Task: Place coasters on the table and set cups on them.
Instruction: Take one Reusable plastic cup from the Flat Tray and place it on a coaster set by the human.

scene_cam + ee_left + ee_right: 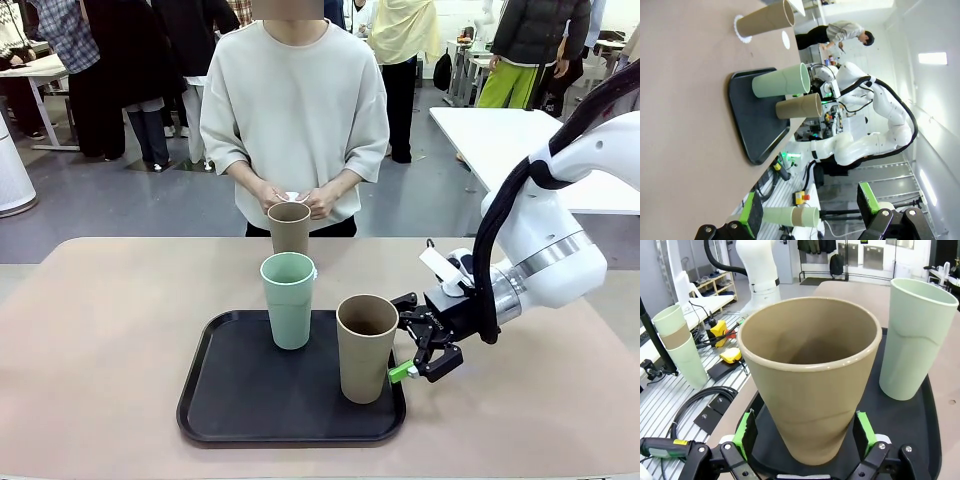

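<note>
In the front view, the right claw [415,357] stands open just beside the near brown cup [366,348]. This cup is on the black tray [215,400], near the green cup [288,300]. The far brown cup [288,228] is off the tray, on the table [100,320] in front of the person. The person's hands [322,203] hold a small white thing, perhaps a coaster.

In the left wrist view, the left claw [810,220] is open and empty, well apart from the tray. The far brown cup stands on a white coaster [744,39].

In the right wrist view, the near brown cup sits between the green pads [744,432], which are close on both sides but seem not to press it.

I judge that the step in hand is taking the second cup. The next move calls for closing low on it and lifting straight up, clear of the green cup. A coaster must also be laid ready on the table.
</note>
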`<state>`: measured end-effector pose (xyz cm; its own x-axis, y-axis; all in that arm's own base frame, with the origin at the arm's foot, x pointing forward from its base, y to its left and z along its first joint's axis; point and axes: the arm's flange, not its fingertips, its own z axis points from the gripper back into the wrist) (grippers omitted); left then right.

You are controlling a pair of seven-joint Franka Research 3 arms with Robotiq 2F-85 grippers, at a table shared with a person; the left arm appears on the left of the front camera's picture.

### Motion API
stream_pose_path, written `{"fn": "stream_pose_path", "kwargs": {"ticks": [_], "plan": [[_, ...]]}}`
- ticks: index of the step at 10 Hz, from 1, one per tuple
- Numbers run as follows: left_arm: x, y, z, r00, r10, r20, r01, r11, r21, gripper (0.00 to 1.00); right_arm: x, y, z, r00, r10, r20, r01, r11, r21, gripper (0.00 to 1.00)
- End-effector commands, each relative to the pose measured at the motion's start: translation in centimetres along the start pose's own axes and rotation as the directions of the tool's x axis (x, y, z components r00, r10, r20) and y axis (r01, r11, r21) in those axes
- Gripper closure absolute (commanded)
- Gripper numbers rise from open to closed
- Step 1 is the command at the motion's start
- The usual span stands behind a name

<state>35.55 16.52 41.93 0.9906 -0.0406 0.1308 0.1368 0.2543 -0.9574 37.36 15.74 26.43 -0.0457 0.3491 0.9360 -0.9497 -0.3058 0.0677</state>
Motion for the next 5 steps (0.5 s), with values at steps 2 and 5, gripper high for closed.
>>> {"fn": "stream_pose_path", "kwargs": {"ticks": [2, 5], "plan": [[-0.15, -0.16, 0.16, 1.0, -0.005, 0.002, 0.005, 1.0, -0.009, 0.0, -0.59, -1.02, -1.39, 1.0, 0.003, -0.001, -0.003, 1.0, 0.001, 0.0], [-0.15, -0.16, 0.16, 1.0, -0.005, 0.002, 0.005, 1.0, -0.009, 0.0, -0.4, -1.59, -2.06, 1.0, 0.011, 0.001, -0.011, 1.0, 0.01, 0.0]]}}
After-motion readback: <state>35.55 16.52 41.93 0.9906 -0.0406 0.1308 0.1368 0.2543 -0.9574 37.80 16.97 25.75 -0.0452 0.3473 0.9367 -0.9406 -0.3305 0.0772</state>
